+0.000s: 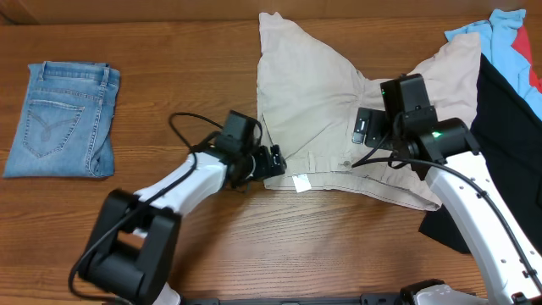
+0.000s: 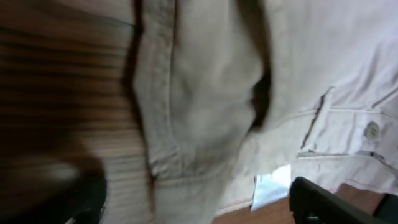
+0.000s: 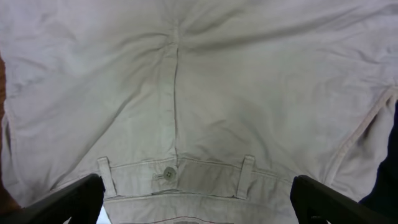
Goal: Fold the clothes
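Note:
The pale beige shorts (image 1: 318, 93) lie spread on the wooden table, waistband toward the front, with a small white label (image 1: 300, 180) at the front edge. My left gripper (image 1: 273, 163) is open at the waistband's left corner. In the blurred left wrist view its fingers (image 2: 199, 208) straddle the cloth edge, with the label (image 2: 272, 185) close by. My right gripper (image 1: 368, 129) is open above the middle of the waistband. In the right wrist view its fingers (image 3: 198, 205) span the waistband, its button (image 3: 168, 174) and two belt loops.
Folded blue denim jeans (image 1: 63, 119) lie at the far left. A large black garment (image 1: 508, 127) lies at the right edge, touching the shorts. A light blue and red garment (image 1: 508, 38) lies at the back right.

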Controlling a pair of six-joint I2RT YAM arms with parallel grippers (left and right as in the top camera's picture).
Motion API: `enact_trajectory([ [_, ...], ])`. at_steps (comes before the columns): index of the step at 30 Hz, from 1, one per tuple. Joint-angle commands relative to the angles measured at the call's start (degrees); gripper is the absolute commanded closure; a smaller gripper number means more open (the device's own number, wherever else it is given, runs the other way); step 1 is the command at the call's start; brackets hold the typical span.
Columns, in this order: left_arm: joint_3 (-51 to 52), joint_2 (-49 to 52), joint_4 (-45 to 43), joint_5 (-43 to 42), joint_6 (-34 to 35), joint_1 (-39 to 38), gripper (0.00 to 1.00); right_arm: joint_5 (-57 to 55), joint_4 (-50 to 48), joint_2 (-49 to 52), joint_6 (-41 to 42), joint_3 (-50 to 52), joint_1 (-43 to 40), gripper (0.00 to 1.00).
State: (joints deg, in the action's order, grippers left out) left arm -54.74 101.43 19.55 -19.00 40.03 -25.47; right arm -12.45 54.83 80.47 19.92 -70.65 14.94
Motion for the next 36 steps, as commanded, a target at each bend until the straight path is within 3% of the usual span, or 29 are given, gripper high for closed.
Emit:
enact_trajectory([
  [1, -0.8, 3.5, -1.3, -1.4, 2.8, -1.3, 0.21, -0.5, 0.2, -0.9, 0.7, -0.3, -0.5, 0.0],
  [3, -0.8, 4.5, -1.2, -1.4, 3.4, -1.2, 0.42, -0.5, 0.2, -0.9, 0.7, -0.3, -0.5, 0.0],
  [6, -0.8, 4.6, -1.2, -1.4, 3.3, -1.0, 0.96, -0.6, 0.2, -0.9, 0.7, -0.3, -0.5, 0.0],
  [11, -2.3, -0.4, 2.4, 4.4, -2.7, 3.5, 0.96, -0.6, 0.7, -0.9, 0.7, -0.3, -0.5, 0.0],
  [15, -9.7, -8.0, 10.0, 15.4, -13.1, 13.4, 0.96, -0.6, 1.1, -0.9, 0.7, -0.3, -0.5, 0.0],
  [18, -18.0, -10.1, 11.6, 16.1, -17.4, 22.4, 0.96, -0.6, 1.1, -0.9, 0.7, -0.3, -0.5, 0.0],
  [19, -21.3, -10.1, 12.1, 14.6, -17.4, 25.6, 0.87, -0.6, 1.0, -0.9, 0.7, -0.3, -0.5, 0.0],
  [20, -23.6, -9.8, 12.6, 12.7, -17.4, 28.0, 0.52, -0.6, 1.0, -0.9, 0.7, -0.3, -0.5, 0.0],
  [21, -26.1, -9.5, 13.4, 9.6, -17.4, 30.7, 0.0, -0.6, 1.1, -0.9, 0.7, -0.3, -0.5, 0.0],
  [25, -28.6, -9.3, 19.3, -1.3, -17.4, 35.9, 0.0, -0.5, 1.1, -0.9, 0.7, -0.3, -0.5, 0.0],
  [28, -27.6, -9.2, 28.4, -3.1, -17.4, 36.2, 0.0, -0.5, 1.0, -0.9, 0.7, -0.3, -0.5, 0.0],
  [32, -24.1, -8.9, 37.8, -3.3, -17.3, 33.3, 0.0, -0.6, 1.0, -0.9, 0.7, -0.3, -0.5, 0.0],
  [36, -17.7, -8.9, 37.8, -6.8, -15.1, 27.7, 0.0, -0.6, 1.0, -0.9, 0.7, -0.3, -0.5, 0.0],
])
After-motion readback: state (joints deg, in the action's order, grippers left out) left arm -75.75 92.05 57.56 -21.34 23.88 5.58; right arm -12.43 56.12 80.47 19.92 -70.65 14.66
